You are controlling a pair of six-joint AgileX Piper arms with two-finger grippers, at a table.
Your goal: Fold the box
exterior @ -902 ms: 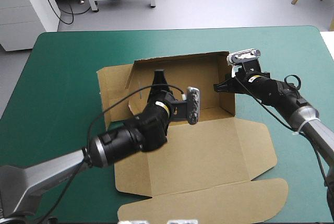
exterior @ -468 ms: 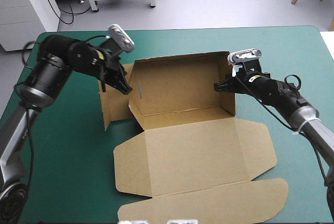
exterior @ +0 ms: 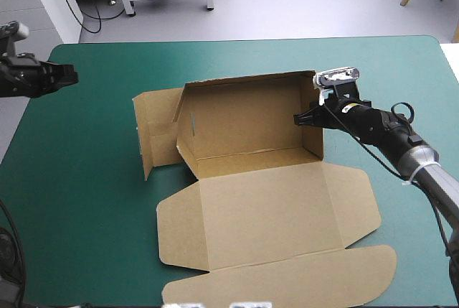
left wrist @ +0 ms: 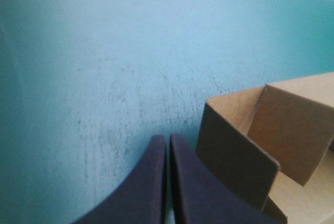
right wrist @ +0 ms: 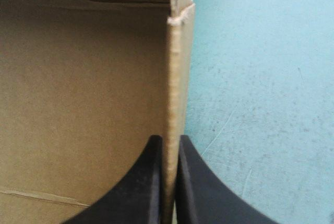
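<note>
Hanging over the table's far-left corner, the left gripper (exterior: 70,75) pointed toward the box with its black fingers (left wrist: 151,182) pressed together into one pointed arch, gripping nothing (its wrist view showed only bare teal-green cover (left wrist: 104,67) ahead of the tips). It was well apart from the box (exterior: 269,207), which sat near the middle of the table.

At the box's left end, the side flaps (exterior: 150,132) leaned outward, untucked. Next came the back wall (exterior: 244,114), which stood upright along the far side. From its foot, the broad flat panels (exterior: 272,250) spread over the cover toward the near edge, the last one rounded at its corners.

At the right end, the right wall (exterior: 313,125) was raised and met the back wall at a corner. The right gripper (exterior: 300,118) reached in from the table's right side and pinched this wall. In its wrist view, the board's thin edge (right wrist: 173,78) ran straight up between the nearly closed fingers (right wrist: 195,187). The box's brown inner face lay to one side of that edge and the teal-green cover to the other.
</note>
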